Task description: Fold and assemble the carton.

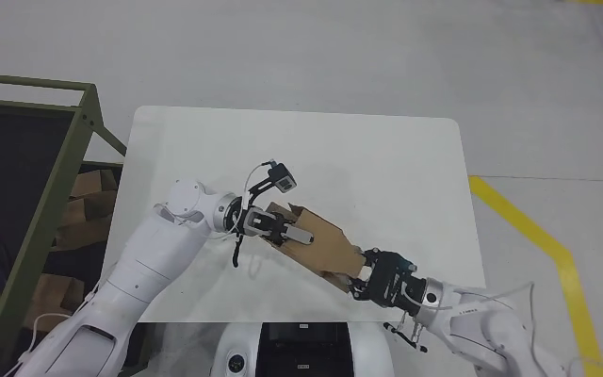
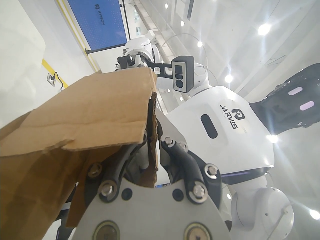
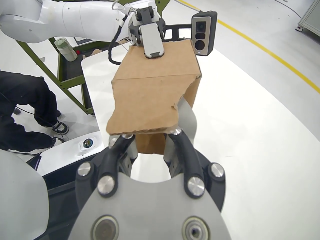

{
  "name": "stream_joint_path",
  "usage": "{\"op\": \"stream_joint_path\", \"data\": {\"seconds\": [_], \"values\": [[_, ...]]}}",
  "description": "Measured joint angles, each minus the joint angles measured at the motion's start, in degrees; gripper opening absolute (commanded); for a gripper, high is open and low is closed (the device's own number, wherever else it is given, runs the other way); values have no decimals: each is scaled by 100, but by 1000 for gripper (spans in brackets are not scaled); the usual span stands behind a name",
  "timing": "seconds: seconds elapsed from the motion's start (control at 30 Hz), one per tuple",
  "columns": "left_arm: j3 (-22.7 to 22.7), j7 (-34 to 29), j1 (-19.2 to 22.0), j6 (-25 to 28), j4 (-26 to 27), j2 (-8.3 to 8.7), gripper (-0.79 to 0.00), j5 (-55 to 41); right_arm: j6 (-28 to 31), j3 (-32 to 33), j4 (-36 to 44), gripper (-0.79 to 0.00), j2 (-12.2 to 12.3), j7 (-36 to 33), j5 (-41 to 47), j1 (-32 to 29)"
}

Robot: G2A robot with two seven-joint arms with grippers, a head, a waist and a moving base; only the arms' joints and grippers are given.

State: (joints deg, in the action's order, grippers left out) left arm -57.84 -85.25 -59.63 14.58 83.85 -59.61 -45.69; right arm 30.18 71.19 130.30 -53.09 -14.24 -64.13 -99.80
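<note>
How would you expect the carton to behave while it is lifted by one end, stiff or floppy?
Probably light: the carton is held up over the table by the left gripper at one end, with the right gripper closing on the other. Its panels look stiff, but it may flex at the crease and ragged flap.

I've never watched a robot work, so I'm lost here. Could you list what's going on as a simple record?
carton: brown cardboard, partly opened, held by the left gripper, with the right gripper closing on it
left gripper: jaws shut on the carton's end nearer the green cart
right gripper: jaws closing on its opposite edge
table: white, beneath the carton
</note>
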Motion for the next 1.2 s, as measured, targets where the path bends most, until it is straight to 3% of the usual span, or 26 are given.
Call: {"op": "stream_joint_path", "data": {"seconds": [0.23, 1.2], "values": [[-15, -37, -19, 22, 29, -16, -785, 11, -95, -68, -15, -785, -24, 63, 1, 31], [-88, -99, -31, 118, 33, -93, -785, -80, -248, -457, -216, -770, -146, 26, 153, 459]]}}
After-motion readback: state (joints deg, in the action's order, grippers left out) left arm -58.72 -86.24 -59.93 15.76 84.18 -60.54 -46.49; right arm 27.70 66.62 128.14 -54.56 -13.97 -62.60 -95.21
